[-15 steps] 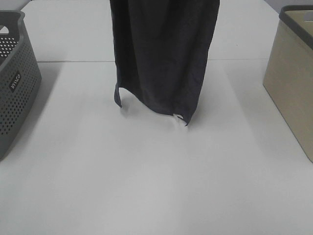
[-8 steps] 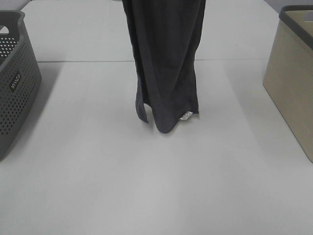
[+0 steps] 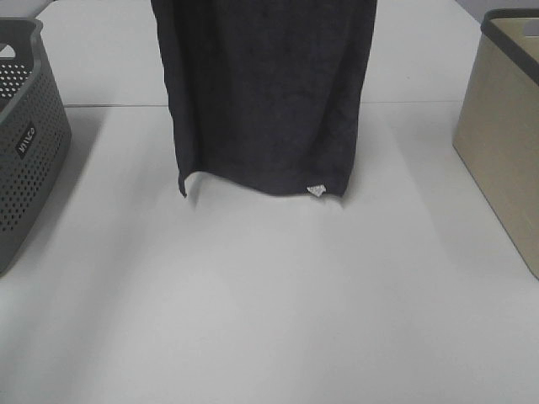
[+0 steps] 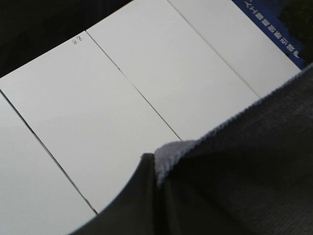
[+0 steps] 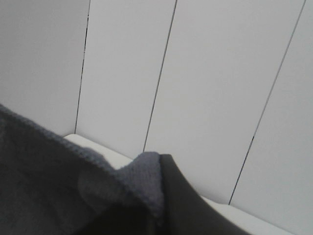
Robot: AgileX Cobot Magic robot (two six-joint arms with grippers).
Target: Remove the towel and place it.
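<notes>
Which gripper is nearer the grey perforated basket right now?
Left. The left gripper pinches the towel at the corner nearer the grey basket; the right gripper pinches the other corner, toward the beige bin.

light: bright, diffuse; shadows: soft beside towel (image 3: 269, 93) (on table (image 3: 253, 320)); wrist views: near edges blurred

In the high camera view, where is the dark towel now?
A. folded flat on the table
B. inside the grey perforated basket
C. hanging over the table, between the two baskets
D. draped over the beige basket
C: the towel hangs down from above the picture, its white tag at the lower edge, over the table between the grey basket and the beige basket.
</notes>
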